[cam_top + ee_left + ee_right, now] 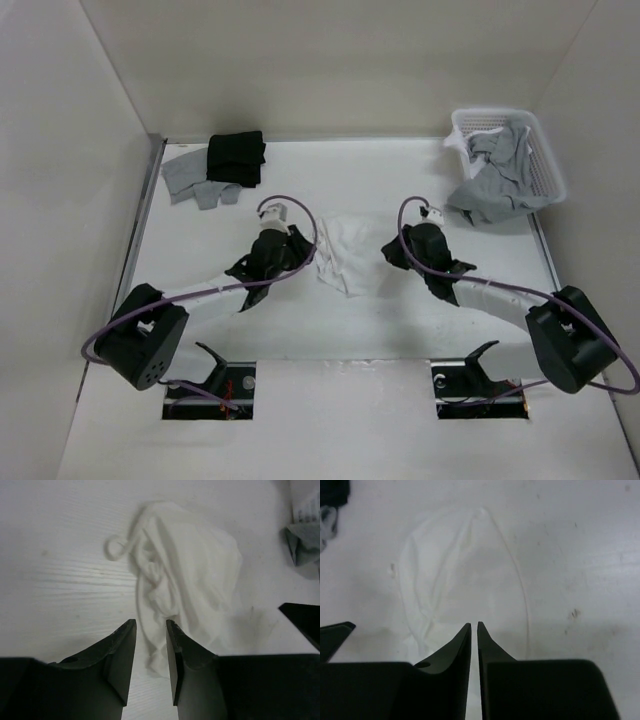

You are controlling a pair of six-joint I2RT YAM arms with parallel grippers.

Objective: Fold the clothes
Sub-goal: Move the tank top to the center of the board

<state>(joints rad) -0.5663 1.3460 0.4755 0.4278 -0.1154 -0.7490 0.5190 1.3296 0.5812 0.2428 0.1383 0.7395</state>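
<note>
Robot lab cell: white panel walls, white worktable.

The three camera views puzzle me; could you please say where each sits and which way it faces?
Top external: fixed above and behind the bases, looking down on the table and the white top; both arms, the left hand and the right hand show.
Left wrist: on the left arm, facing rightward over the white top; its two fingers, apart, show.
Right wrist: on the right arm, facing leftward over the white top; its two fingers, nearly together, show.
Shared: both wrist views see the white top, from opposite sides.
</note>
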